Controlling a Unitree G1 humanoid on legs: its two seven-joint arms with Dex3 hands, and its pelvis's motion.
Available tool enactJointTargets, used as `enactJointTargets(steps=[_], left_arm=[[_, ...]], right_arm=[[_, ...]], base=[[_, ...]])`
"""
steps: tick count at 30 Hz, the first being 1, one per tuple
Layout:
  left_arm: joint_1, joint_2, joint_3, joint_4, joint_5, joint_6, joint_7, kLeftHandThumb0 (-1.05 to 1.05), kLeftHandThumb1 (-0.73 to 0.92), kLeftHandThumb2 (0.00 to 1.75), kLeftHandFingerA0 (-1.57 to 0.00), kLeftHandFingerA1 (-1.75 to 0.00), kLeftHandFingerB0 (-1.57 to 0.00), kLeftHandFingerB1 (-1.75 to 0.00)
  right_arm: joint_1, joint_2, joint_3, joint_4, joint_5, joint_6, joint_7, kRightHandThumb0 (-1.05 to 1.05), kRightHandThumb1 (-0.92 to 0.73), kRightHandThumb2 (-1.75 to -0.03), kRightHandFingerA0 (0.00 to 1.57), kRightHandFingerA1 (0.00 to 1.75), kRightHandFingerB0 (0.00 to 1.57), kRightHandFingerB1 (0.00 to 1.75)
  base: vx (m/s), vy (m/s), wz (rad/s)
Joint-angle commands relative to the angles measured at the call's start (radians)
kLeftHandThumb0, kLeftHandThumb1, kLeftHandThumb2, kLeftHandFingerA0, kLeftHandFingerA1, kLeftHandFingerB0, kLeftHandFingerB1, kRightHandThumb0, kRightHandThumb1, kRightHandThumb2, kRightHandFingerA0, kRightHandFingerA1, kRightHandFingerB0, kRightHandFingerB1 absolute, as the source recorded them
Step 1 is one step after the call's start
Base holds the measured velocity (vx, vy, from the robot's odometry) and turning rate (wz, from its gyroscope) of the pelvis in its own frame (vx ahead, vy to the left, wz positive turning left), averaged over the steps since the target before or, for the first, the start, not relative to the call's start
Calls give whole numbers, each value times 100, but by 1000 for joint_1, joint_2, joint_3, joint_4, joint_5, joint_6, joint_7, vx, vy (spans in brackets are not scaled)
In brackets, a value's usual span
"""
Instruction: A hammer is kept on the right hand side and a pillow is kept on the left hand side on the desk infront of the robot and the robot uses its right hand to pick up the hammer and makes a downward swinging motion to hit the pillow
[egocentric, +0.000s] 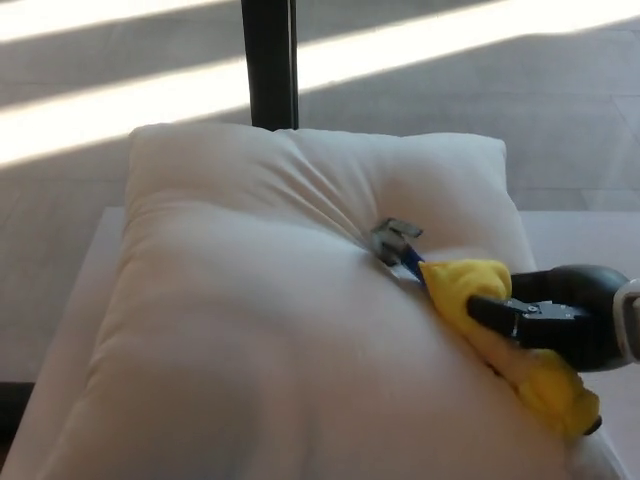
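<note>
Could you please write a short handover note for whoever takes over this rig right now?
Right hand: shut on the hammer's yellow handle.
Left hand: not in view.
Hammer: grey head pressed into the white pillow, which is dented and creased around it.
Pillow lies on the white desk, covering most of it.
Done: hammer picked up, downward swing landed on the pillow.
Left: probably only lifting the hammer clear, if anything.

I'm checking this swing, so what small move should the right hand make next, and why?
Probably lift the hammer straight back up. Its head is sunk into the pillow, with creases radiating from the dent, so the hit looks landed. The right hand is shut on the yellow handle.
</note>
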Motion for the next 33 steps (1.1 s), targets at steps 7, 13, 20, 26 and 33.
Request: enactJointTargets(steps=[7,13,20,26,33], left_arm=[[0,12,-3,-10,-9,-20,13,-52,63,59,-75,-52,-68,-50],[6,11,4,-5,-15,-17,4,-53,62,59,-73,-52,-64,-50],[13,10,0,-11,-12,-22,5,-54,64,60,-73,-51,-64,-49],[17,10,-1,-4,-12,-25,2,-53,65,60,-72,-51,-61,-48],[16,12,2,2,-13,-24,0,-56,63,59,-73,-50,-62,-48]], right_arm=[[69,-18,153,91,-124,-10,5,-40,-79,-86,100,175,65,170],[3,17,53,50,-52,40,14,-35,-65,-109,106,175,73,167],[-159,48,-85,-26,3,134,17,-34,-71,-105,101,175,67,160],[-289,64,-203,-65,45,201,33,-37,-73,-98,103,175,78,162],[-430,99,-438,-14,69,251,-29,-32,-53,-120,99,175,70,160]], base=[[0,0,0],[0,0,0],[0,0,0],[0,0,0],[0,0,0]])
